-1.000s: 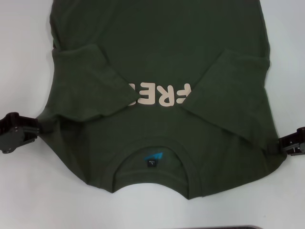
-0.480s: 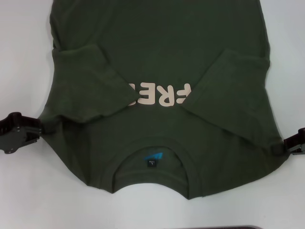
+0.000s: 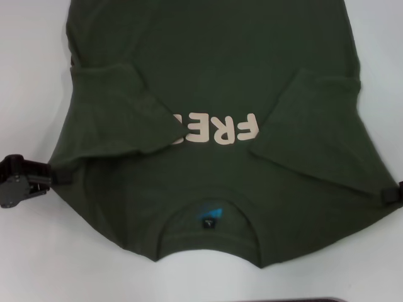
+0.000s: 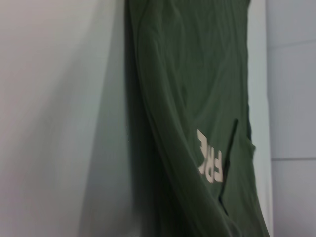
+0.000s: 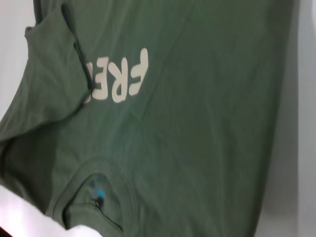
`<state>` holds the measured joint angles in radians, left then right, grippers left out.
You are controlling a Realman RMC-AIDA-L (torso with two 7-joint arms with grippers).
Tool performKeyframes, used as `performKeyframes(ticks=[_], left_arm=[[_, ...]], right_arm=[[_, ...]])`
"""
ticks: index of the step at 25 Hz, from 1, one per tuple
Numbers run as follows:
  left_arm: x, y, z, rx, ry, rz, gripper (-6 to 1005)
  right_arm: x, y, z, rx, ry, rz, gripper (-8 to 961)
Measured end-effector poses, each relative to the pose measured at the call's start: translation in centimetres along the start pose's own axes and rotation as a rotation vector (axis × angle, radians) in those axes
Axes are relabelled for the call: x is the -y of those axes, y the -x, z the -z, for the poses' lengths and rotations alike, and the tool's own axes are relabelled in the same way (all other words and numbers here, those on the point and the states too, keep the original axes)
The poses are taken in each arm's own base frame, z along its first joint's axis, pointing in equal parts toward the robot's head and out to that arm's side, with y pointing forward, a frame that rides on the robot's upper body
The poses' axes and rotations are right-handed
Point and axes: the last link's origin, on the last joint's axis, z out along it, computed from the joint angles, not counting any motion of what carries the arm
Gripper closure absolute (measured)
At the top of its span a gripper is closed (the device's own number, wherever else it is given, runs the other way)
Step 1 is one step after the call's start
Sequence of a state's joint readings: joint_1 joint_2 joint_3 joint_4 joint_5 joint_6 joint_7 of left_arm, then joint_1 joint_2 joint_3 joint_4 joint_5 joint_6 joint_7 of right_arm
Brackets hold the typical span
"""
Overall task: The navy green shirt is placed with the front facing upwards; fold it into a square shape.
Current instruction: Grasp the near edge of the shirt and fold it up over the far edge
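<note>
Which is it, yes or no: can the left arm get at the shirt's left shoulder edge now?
Probably yes: the left gripper is already at the navy green shirt's edge, nothing between.

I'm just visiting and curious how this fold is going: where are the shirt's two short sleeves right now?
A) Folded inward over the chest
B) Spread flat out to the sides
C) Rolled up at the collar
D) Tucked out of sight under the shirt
A: on the navy green shirt, both sleeves lie folded in over the front, the left sleeve covering part of the cream lettering.
</note>
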<state>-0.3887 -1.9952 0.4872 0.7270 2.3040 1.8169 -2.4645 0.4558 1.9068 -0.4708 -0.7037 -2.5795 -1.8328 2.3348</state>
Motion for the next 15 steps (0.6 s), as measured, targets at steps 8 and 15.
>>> performKeyframes(ticks=[8,15], left_arm=[[0.1,1.4,-0.5,0.104,-0.017,-0.003,936],[0.5,1.7,0.0,0.107,-0.031,0.007,936]], right_arm=[[0.2,-1.0,1.4,-0.007,-0.014,-0.001,933],[0.7,-1.9,1.4,-0.015,-0.014,-0.018,933]])
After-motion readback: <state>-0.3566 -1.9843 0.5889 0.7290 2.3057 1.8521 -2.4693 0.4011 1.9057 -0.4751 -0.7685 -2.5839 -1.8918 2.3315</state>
